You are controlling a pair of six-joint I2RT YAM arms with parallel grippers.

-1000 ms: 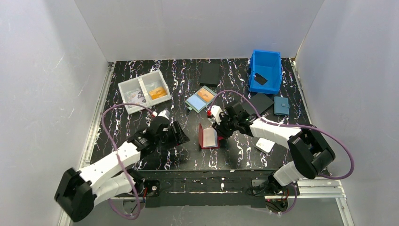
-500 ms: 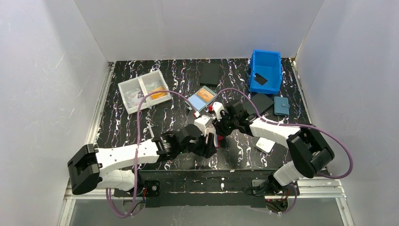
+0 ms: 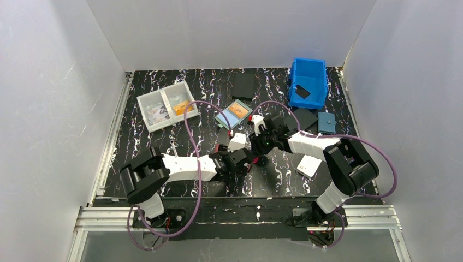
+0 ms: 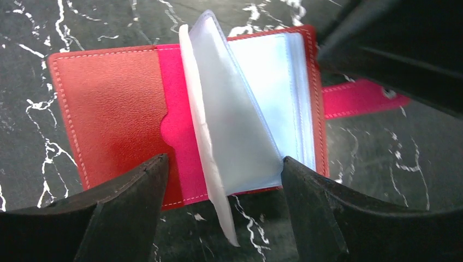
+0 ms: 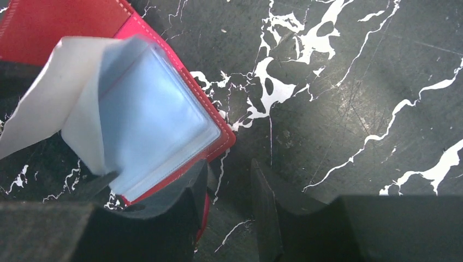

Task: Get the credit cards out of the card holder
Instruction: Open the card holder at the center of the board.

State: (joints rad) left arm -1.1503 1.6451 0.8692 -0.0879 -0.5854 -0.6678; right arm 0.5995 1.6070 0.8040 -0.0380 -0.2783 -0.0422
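The dark-red card holder [image 4: 114,109] lies spread open on the black table, its snap tab [image 4: 360,98] sticking out to the right. Its clear sleeves fan upward, and no credit cards show inside them. My left gripper [image 4: 224,164] is open and straddles the lower edge of the sleeves, gripping nothing. My right gripper [image 5: 229,180] is open with only table in its gap. Its left finger [image 5: 191,185] rests on the card holder's [image 5: 49,22] edge, beside the sleeves. In the top view both grippers hide the holder.
A blue bin [image 3: 308,82] stands at the back right, with a small blue wallet [image 3: 326,123] and a dark flat case [image 3: 302,117] in front of it. A teal-framed case [image 3: 233,113], a clear two-part tray [image 3: 166,105] and a white card [image 3: 308,165] also lie here.
My left arm swung from the left side over to the card holder and its gripper opened wider. The holder went from standing half open to lying spread. My right gripper stayed at it.
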